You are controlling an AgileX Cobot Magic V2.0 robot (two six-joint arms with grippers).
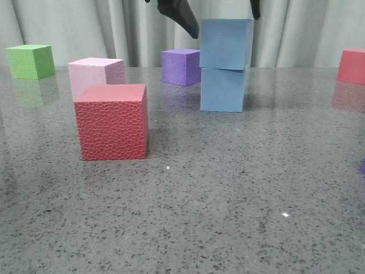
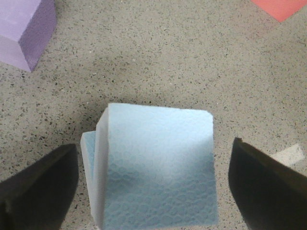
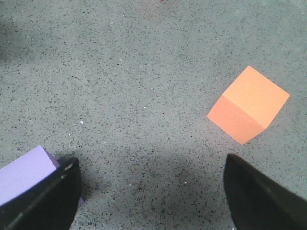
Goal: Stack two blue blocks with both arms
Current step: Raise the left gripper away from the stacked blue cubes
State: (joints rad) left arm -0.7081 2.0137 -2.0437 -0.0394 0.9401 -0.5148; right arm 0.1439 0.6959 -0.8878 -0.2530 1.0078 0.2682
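The two pale blue blocks stand stacked mid-table, the upper block (image 1: pixel 226 44) on the lower block (image 1: pixel 222 89), turned slightly askew. In the left wrist view the upper block (image 2: pixel 160 167) covers the lower one, of which only a sliver (image 2: pixel 87 148) shows. My left gripper (image 2: pixel 153 191) is open, its black fingers (image 2: pixel 36 187) apart from the upper block on both sides; only dark parts of it show at the top edge of the front view. My right gripper (image 3: pixel 151 191) is open and empty over bare table.
A red textured cube (image 1: pixel 112 121) stands front left, with a pale pink cube (image 1: pixel 97 71) behind it, a green cube (image 1: pixel 31 60) far left, a purple cube (image 1: pixel 181 66) left of the stack and a red cube (image 1: pixel 352 65) far right. An orange cube (image 3: pixel 249 110) and a purple cube (image 3: pixel 21 175) lie near my right gripper.
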